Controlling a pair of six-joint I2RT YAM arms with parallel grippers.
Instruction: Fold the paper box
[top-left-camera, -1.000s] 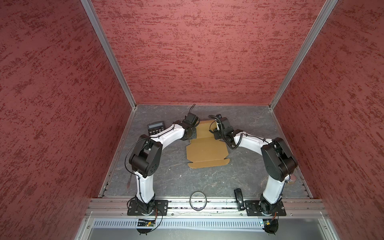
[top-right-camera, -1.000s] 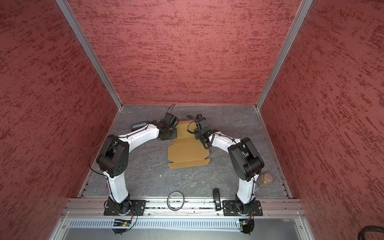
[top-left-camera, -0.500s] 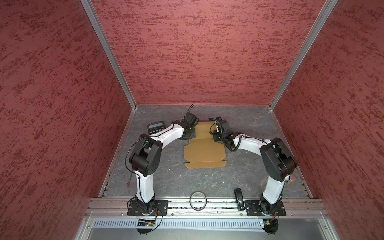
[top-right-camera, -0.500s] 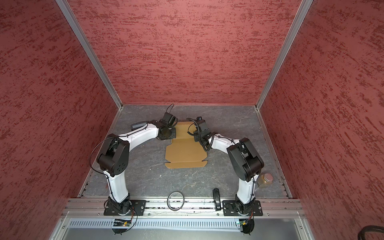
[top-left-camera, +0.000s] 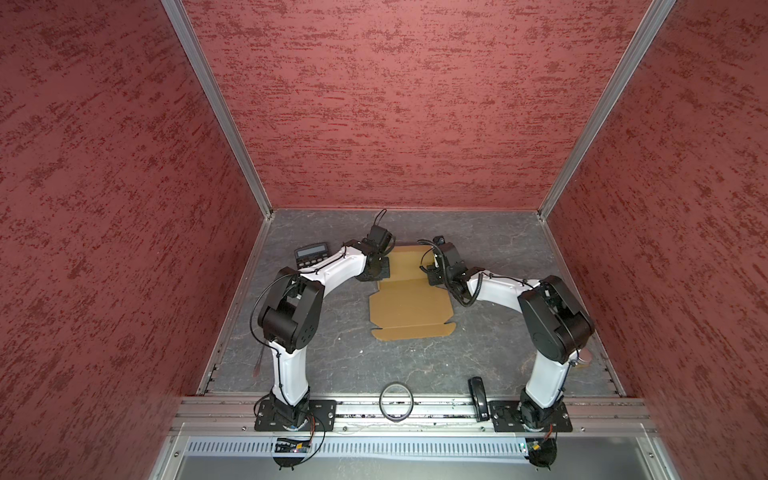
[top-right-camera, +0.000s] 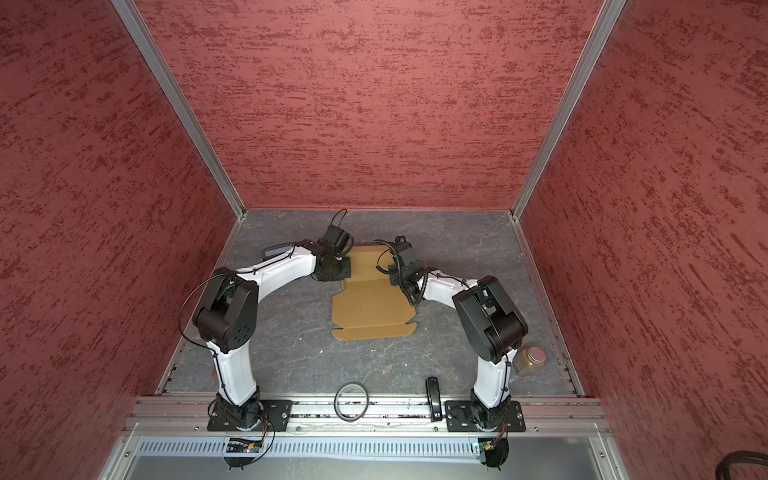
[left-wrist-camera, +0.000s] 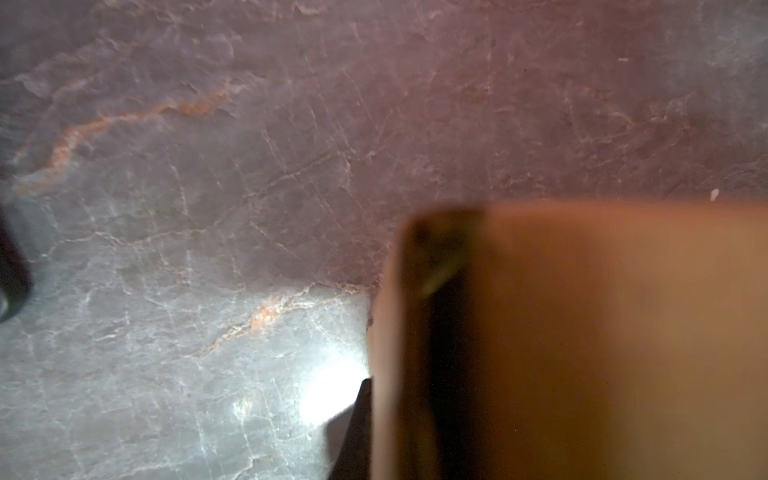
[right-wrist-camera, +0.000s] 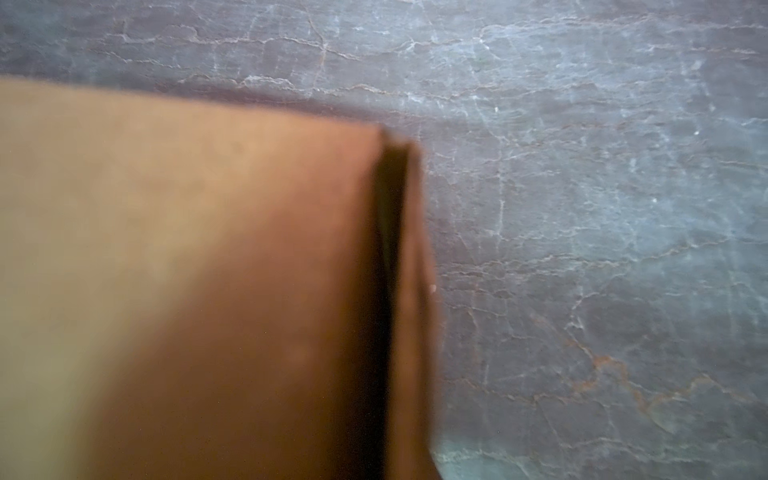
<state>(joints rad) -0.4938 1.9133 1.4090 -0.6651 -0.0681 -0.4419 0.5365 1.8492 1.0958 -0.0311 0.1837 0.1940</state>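
The paper box (top-left-camera: 409, 305) (top-right-camera: 370, 307) is a tan cardboard sheet with flaps, lying mostly flat in the middle of the grey table. My left gripper (top-left-camera: 384, 272) (top-right-camera: 345, 270) is at the left edge of its far half, and my right gripper (top-left-camera: 432, 276) (top-right-camera: 395, 279) at the right edge. The left wrist view shows a raised, blurred flap of the paper box (left-wrist-camera: 602, 332) running down between the jaws, with one dark finger (left-wrist-camera: 353, 432) against it. The right wrist view shows a raised side flap of the paper box (right-wrist-camera: 187, 270) the same way; its fingers are hidden.
A dark calculator (top-left-camera: 311, 254) lies behind the left arm. On the front rail are a black ring (top-left-camera: 396, 401) and a black oblong object (top-left-camera: 478, 399). A small jar (top-right-camera: 528, 359) stands by the right arm's base. Red walls close in three sides.
The sheet has shifted slightly to the left. The right gripper's jaws have closed on the sheet's right edge.
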